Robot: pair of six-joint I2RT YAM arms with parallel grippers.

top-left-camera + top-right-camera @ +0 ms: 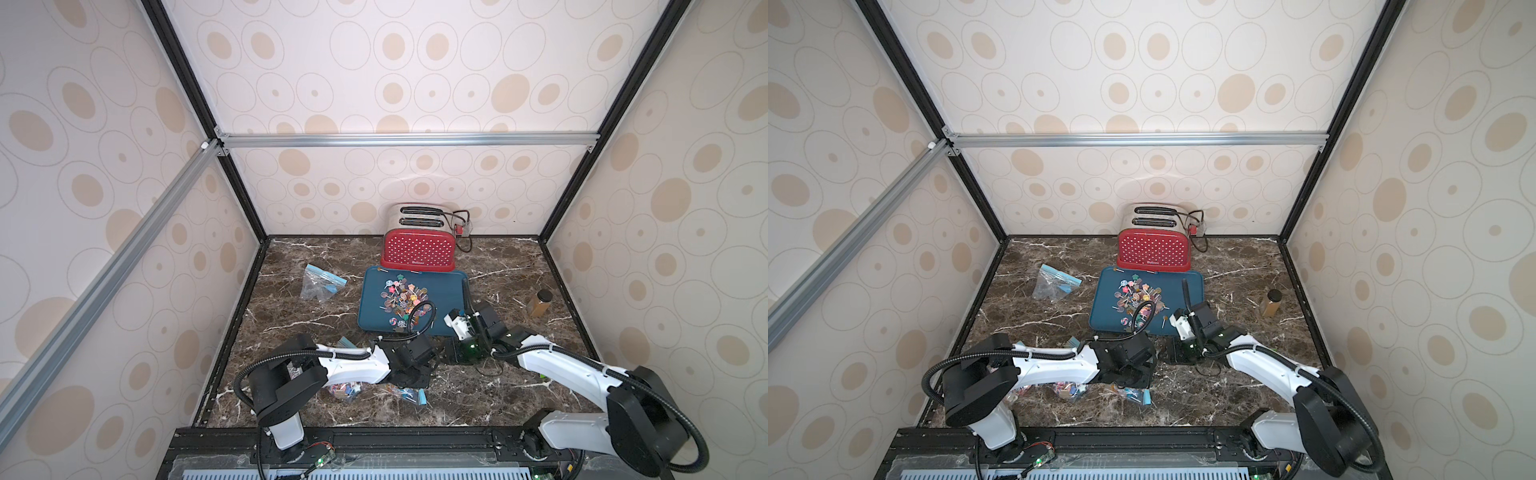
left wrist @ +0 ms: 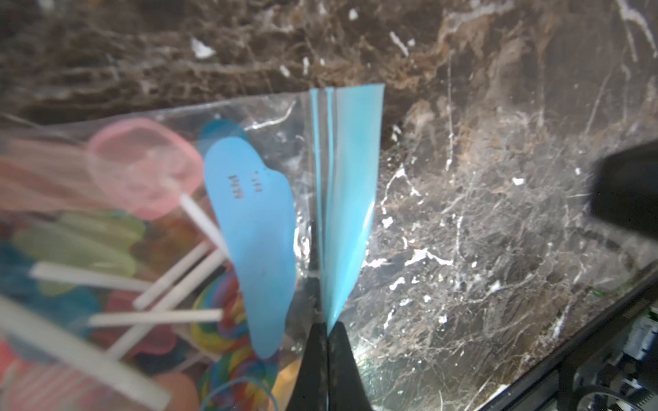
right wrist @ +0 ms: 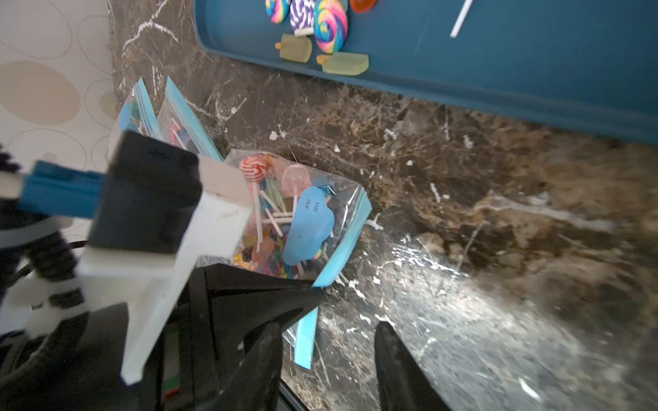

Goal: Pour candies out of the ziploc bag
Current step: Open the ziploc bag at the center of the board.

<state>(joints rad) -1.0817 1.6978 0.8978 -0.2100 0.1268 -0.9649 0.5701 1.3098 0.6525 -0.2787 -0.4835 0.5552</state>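
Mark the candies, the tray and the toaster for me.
candies [image 1: 401, 297]: in a top view, middle of the loose pile.
tray [image 1: 451, 289]: in a top view, bare blue floor.
toaster [image 1: 417, 249]: in a top view, red dotted side.

Dark marble worktop [image 1: 291, 324]. Red toaster [image 1: 419, 249] at back wall. Blue tray [image 1: 446, 286] directly in front of toaster, touching or nearly so. Heap of candies [image 1: 401, 297] on tray's left half, few strays toward front rim. Left of tray, apart: empty bag [image 1: 321, 282]. Right of tray: amber bottle [image 1: 539, 302], upright. Near front edge: left claw [image 1: 415, 380] low over bag [image 1: 405, 392] holding candies, jaws hidden. Under left arm [image 1: 349, 368]: second bag [image 1: 345, 390]. Off tray's front right corner: right claw [image 1: 451, 353], jaws unclear.
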